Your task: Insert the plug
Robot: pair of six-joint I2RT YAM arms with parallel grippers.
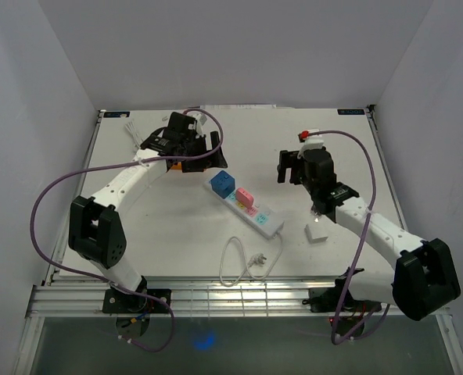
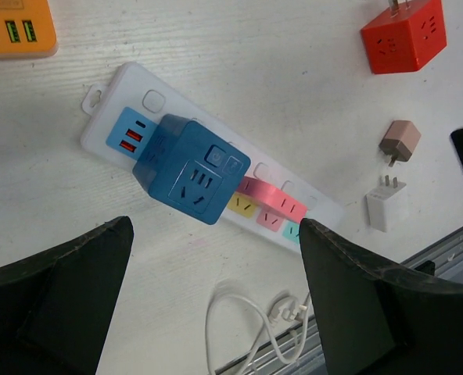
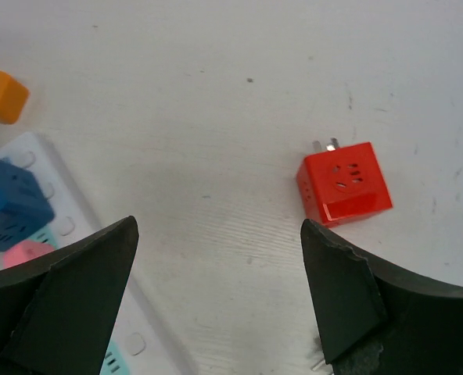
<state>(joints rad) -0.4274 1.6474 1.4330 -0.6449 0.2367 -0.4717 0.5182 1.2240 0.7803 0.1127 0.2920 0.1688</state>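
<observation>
Power strip [image 2: 118, 82], white, lies diagonally on table [image 3: 216, 70]. 1 blue cube adapter [image 2: 188, 168] sits plugged in at its end, beside 2 red USB slots, with 1 pink plug [image 2: 274, 201] next along. Red cube plug [image 3: 345, 183] lies loose, well apart from the strip. Left gripper [image 2: 216, 258] and right gripper [image 3: 217, 242] have fingers spread, holding nothing. Markings are too small to read.

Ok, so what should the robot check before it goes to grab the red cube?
1. Right end effector open and empty: ok.
2. Red cube lying loose, nothing on it: ok.
3. Red cube centred under the right end effector: not ok, it sits off to one side.
4. Free socket on the power strip past the pink plug: ok.
5. Cube's prongs straight: cannot tell.
6. Left end effector open and empty: ok.
</observation>
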